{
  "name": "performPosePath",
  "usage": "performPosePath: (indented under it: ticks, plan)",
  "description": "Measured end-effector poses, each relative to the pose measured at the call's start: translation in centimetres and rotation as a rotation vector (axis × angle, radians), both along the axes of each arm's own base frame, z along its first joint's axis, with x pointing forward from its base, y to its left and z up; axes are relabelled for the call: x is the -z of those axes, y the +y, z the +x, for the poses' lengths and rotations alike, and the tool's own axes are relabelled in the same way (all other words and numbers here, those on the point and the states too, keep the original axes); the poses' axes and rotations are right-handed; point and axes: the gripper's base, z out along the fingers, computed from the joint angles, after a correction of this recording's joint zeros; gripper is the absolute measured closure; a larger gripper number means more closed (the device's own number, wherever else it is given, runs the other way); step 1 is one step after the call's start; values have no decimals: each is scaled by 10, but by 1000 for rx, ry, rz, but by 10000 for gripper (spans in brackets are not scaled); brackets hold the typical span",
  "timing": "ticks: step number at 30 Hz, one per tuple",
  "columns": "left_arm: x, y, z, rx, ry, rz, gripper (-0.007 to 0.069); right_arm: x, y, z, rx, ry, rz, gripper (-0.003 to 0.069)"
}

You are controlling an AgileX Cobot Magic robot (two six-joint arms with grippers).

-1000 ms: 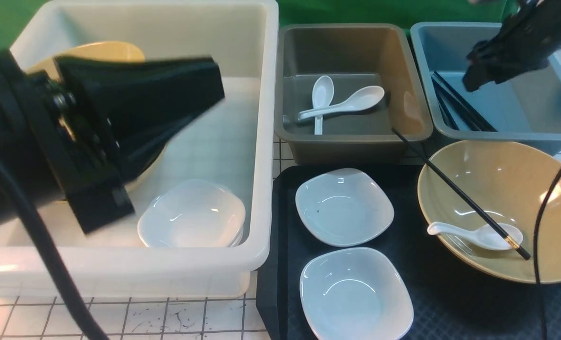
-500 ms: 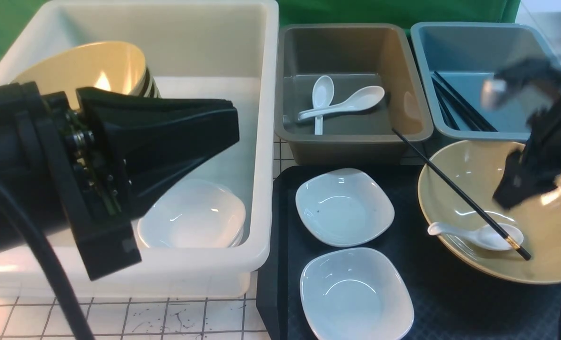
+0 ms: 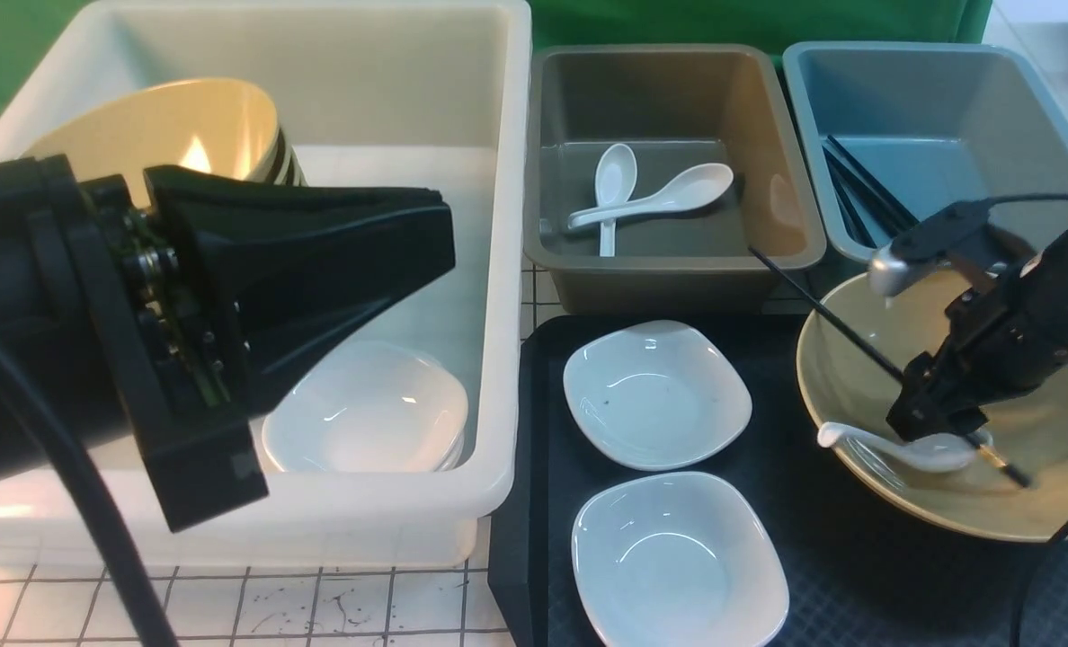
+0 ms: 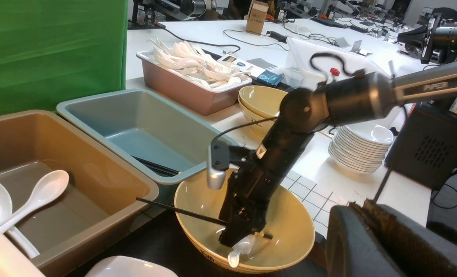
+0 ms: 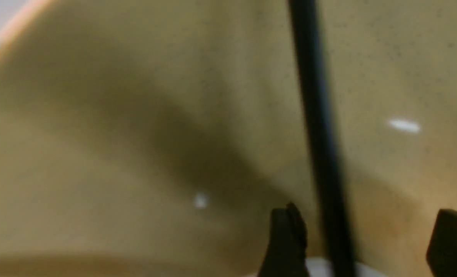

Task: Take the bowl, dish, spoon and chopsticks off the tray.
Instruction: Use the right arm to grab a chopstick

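The tan bowl [image 3: 1028, 485] sits on the right of the black tray [image 3: 822, 557]. Inside it lie the white spoon [image 3: 867, 445] and one black chopstick [image 3: 822, 310], which leans out over the grey bin's rim. Two white dishes [image 3: 655, 391] [image 3: 678, 557] rest on the tray's left half. My right gripper [image 3: 938, 422] is down in the bowl and open. Its fingers [image 5: 286, 238] straddle the chopstick [image 5: 317, 134] just above the spoon [image 5: 321, 269]. My left gripper [image 3: 426, 243] hovers shut and empty over the white tub.
The white tub [image 3: 498, 270] on the left holds stacked tan bowls [image 3: 183, 126] and white dishes [image 3: 363, 418]. A grey-brown bin [image 3: 768, 162] holds two spoons. Behind the bowl, a blue bin [image 3: 947, 135] holds black chopsticks [image 3: 867, 202].
My right gripper has dropped from above the blue bin into the bowl, over the spoon and chopstick, with its jaws now closing. My left arm shifted slightly, then stayed still.
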Motion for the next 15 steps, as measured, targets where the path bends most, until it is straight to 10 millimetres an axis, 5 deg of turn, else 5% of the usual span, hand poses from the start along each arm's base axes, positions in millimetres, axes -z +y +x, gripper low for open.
performPosePath:
  ticks: [4,10,15]
  plan:
    - [0,0,0,0,1,-1,624,3,0,2,-10,-5,-5,312]
    - [0,0,0,0,1,-1,624,2,1,-4,-78,50,-4,578]
    - [0,0,0,0,1,-1,624,-25,2,-21,-112,79,9,622]
